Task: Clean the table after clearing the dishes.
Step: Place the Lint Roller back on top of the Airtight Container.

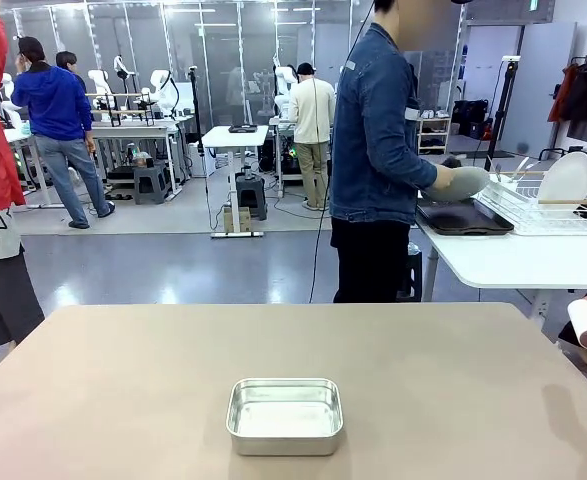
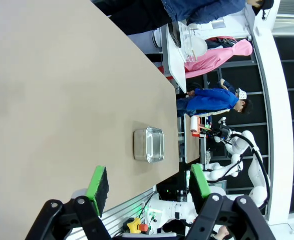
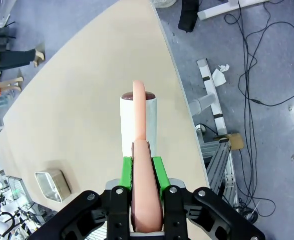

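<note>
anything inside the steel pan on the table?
The steel pan looks empty: bare shiny bottom in the front view, nothing in it. The table patch beneath it is covered, so unseen.

Open left gripper (image 2: 148,187), table (image 2: 61,100), steel pan (image 2: 149,144)

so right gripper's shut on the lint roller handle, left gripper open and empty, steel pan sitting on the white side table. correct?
Not quite: the steel pan sits on the beige table, not the white one, as the front view shows. The rest holds: the right gripper is shut on the lint roller handle, and the left gripper is open and empty.
</note>
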Controlling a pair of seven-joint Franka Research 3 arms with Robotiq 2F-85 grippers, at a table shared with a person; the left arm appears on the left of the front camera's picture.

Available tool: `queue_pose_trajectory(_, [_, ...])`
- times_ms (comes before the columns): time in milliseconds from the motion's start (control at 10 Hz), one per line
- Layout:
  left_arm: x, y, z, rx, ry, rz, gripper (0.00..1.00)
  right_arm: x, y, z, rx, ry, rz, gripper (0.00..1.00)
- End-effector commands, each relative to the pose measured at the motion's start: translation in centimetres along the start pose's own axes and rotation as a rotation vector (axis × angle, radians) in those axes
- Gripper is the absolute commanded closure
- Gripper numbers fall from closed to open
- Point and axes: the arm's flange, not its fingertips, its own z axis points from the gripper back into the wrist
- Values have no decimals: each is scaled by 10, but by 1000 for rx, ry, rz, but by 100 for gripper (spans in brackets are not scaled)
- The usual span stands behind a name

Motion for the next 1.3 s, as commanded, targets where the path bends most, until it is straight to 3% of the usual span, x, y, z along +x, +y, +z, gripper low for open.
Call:
queue_pose_trajectory(0, [-2, -3, 4, 8, 7, 4, 17, 1, 2, 2, -6, -9, -8, 79])
queue_pose_trajectory(800, [-2, -3, 4, 8, 7, 4, 17, 0, 0, 0, 0, 0, 0, 79])
queue_pose_trajectory(1000, [-2, -3, 4, 8, 7, 4, 17, -11, 108, 0, -142, -24, 322, 79])
queue_pose_trajectory(1200, [-2, -3, 4, 8, 7, 4, 17, -40, 195, 15, -191, -51, 591, 79])
